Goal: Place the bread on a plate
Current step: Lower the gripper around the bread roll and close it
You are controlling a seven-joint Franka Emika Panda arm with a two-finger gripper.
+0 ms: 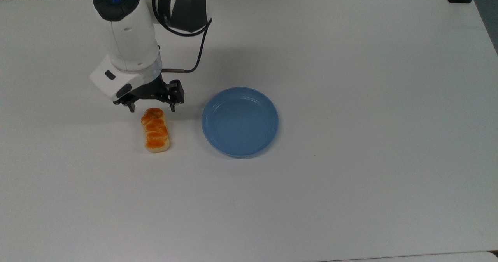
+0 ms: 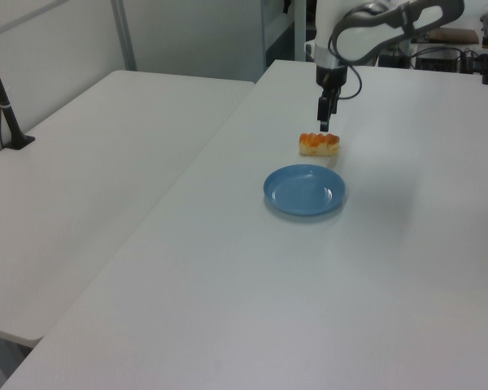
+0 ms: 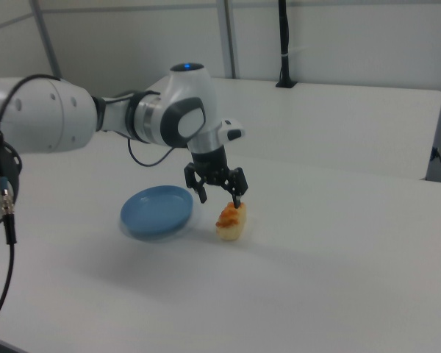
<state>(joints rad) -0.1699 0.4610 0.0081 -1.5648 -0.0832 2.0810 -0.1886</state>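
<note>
1. You are looking at a wide white surface (image 1: 350, 176) that carries only two loose things; in the left view a second white table (image 2: 89, 187) stands along its left edge, with a dark post (image 2: 2, 101) clamped at that table's far side.
2. Behind the surface in the left view you can see pale wall panels and a cluttered desk with cables.
3. The plate (image 1: 240, 122) is round, shallow and light blue with a raised rim, and it holds nothing (bare blue bottom all the way across).
4. From the jaws, the plate lies off to the top view's right and a little below them, well apart from both fingers.
5. The bread (image 1: 155, 130) lies flat on the surface, not on the plate, with a strip of white between the two.
6. It is a small oblong loaf with a lumpy, glossy orange-brown top and pale cream sides.
7. The jaws (image 1: 152, 107) stand wide apart and hold nothing.
8. In the top view the loaf's upper end sits between the two fingertips, and the rest of it stretches away below them; whether a finger touches it you cannot tell.
9. In the right view the jaws (image 3: 219, 195) hang just over the loaf's far end.
</note>
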